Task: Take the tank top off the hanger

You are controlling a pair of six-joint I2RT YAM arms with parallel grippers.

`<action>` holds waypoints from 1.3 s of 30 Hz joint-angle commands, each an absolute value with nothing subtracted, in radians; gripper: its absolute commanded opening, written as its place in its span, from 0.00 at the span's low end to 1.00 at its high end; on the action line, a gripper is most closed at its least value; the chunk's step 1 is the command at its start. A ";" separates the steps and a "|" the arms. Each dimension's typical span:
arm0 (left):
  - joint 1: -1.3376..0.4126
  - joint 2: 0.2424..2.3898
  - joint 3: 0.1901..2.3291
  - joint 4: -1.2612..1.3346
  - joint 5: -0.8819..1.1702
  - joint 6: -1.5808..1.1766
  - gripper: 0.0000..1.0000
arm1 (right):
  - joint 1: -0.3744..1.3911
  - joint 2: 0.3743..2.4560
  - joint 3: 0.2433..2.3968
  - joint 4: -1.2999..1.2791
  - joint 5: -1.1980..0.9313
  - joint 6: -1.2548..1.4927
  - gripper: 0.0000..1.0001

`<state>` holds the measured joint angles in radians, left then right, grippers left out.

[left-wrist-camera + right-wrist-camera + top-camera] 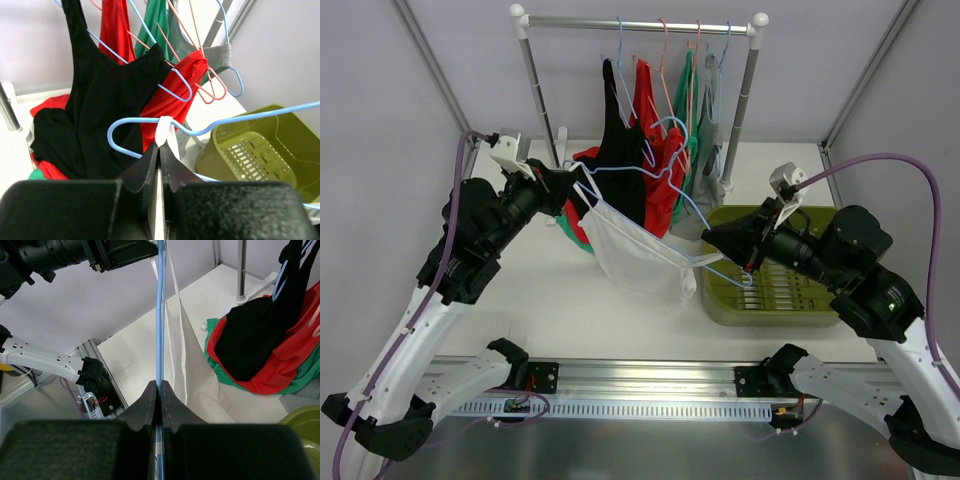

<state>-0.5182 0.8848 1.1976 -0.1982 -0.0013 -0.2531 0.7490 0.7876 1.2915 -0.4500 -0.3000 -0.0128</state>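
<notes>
Not off yet. Tank top [635, 250] hangs from the hanger [135, 121], held mid-air over the bench [540, 300] between the arms. Left end effector [160, 150] is clamped on the white strap by the hanger's left end; right end effector [159, 387] is clamped on the wire. Hanger's long axis runs left-right, hook toward the rack, held about level. Straps remain to slip off.

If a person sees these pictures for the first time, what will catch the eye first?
First, the white tank top, hanging on a light blue hanger stretched between the two arms. The left pincer is shut on its strap, the right pincer on the hanger wire. Behind it, a rack carries black, red and green garments, and an olive basket sits at the right.
</notes>
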 commanded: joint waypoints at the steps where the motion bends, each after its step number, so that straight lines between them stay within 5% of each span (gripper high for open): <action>1: -0.529 0.896 1.207 -0.156 0.048 -0.264 0.00 | 0.753 0.765 1.296 -0.388 -0.282 -0.028 0.00; 9: -0.528 0.896 1.203 -0.156 0.006 -0.287 0.00 | 0.753 0.755 1.286 -0.397 -0.272 -0.044 0.00; 17: -0.529 0.802 1.160 -0.169 -0.384 -0.376 0.00 | 0.755 0.695 1.230 -0.457 -0.372 -0.133 0.00; 25: -0.528 0.864 1.184 -0.225 -0.365 -0.413 0.00 | 0.753 0.609 1.177 -0.370 -0.430 -0.141 0.00; 30: -0.528 0.880 1.187 -0.227 -0.162 -0.428 0.00 | 0.755 0.543 1.086 -0.220 -0.370 -0.129 0.00; 35: -0.528 0.874 1.145 -0.141 0.328 -0.477 0.00 | 0.755 0.512 0.931 0.065 -0.227 -0.072 0.00; 39: -0.529 0.841 1.080 -0.016 0.524 -0.541 0.00 | 0.755 0.595 0.882 0.348 -0.190 -0.031 0.00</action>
